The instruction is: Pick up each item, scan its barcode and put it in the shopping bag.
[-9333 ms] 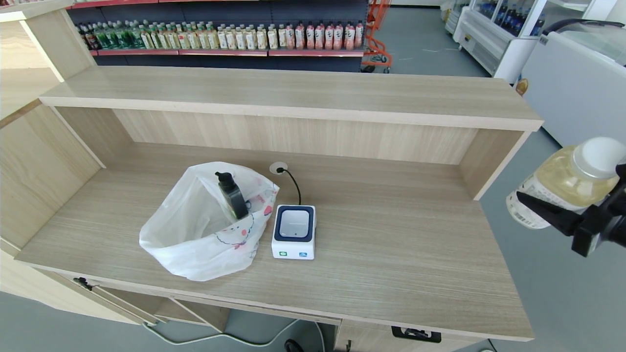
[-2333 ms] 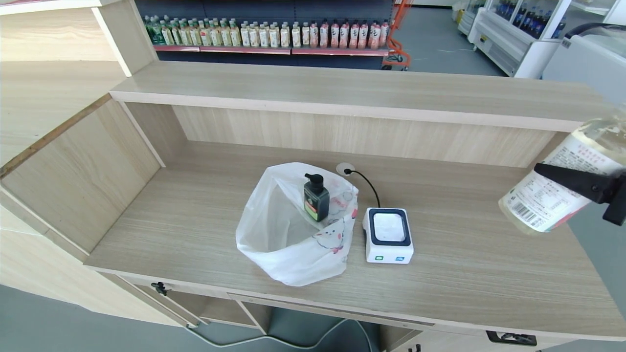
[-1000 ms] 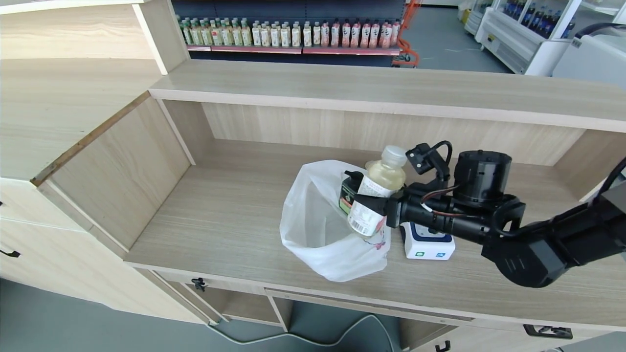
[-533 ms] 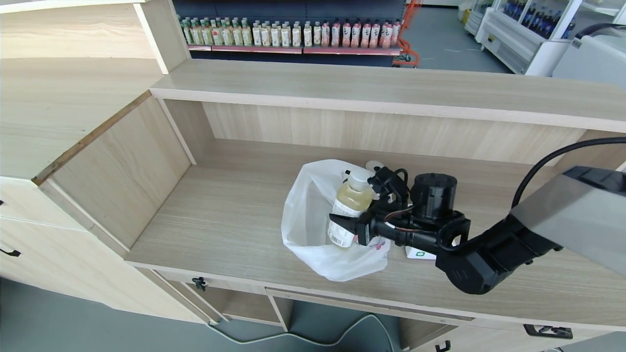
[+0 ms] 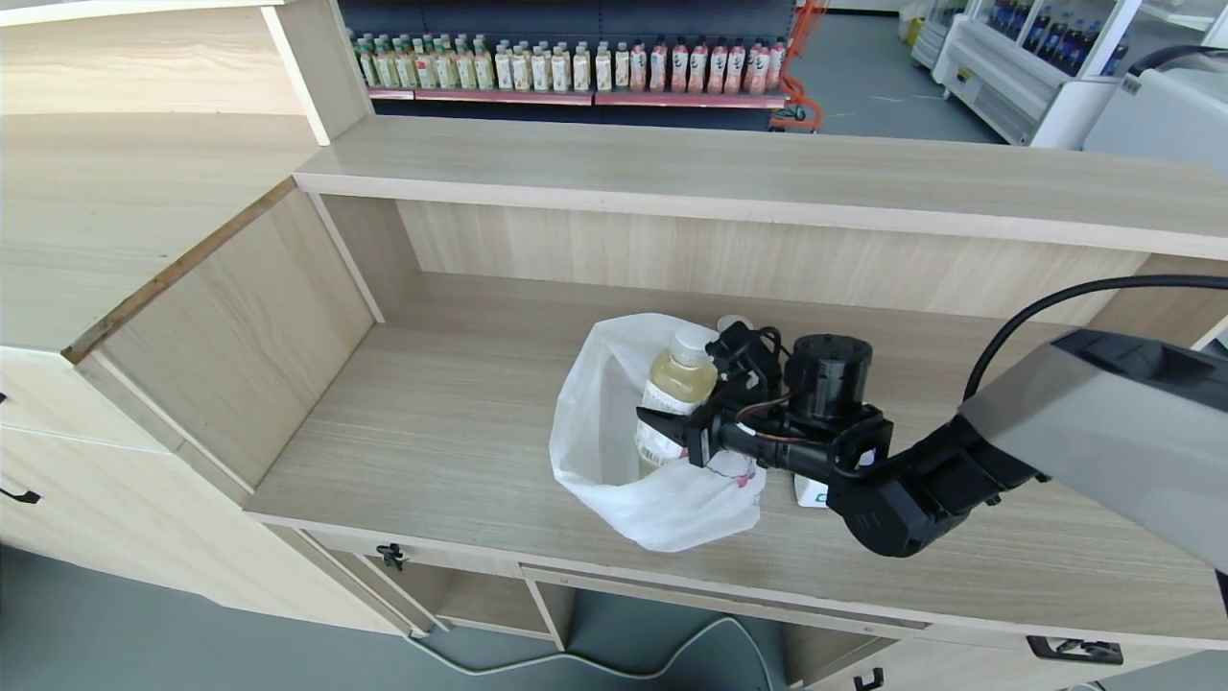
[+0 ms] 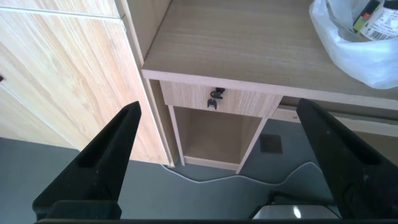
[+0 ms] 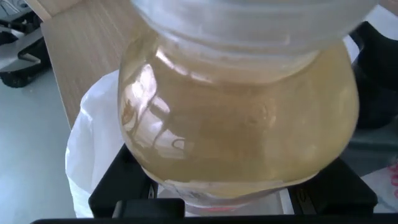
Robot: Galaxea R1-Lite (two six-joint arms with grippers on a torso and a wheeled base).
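My right gripper [image 5: 672,429] is shut on a clear bottle of yellowish drink [image 5: 675,392] with a white cap, held upright and lowered into the mouth of the white shopping bag [image 5: 614,485] on the counter. The right wrist view has the bottle [image 7: 242,124] close up between the dark fingers [image 7: 134,193], with the bag [image 7: 87,155] beneath it. My arm covers the white scanner, leaving only a corner [image 5: 806,494] visible to the right of the bag. My left gripper [image 6: 219,107] hangs open out past the counter's front edge, holding nothing.
The wooden counter [image 5: 460,432] has a raised back shelf [image 5: 672,173] and a side wall on the left [image 5: 249,336]. A drawer with a dark handle [image 6: 216,98] sits under the front edge. Bare counter lies left of the bag.
Over the last several seconds my right arm has carried the bottle left and down, from beyond the counter's right end into the bag. The left gripper is still open.
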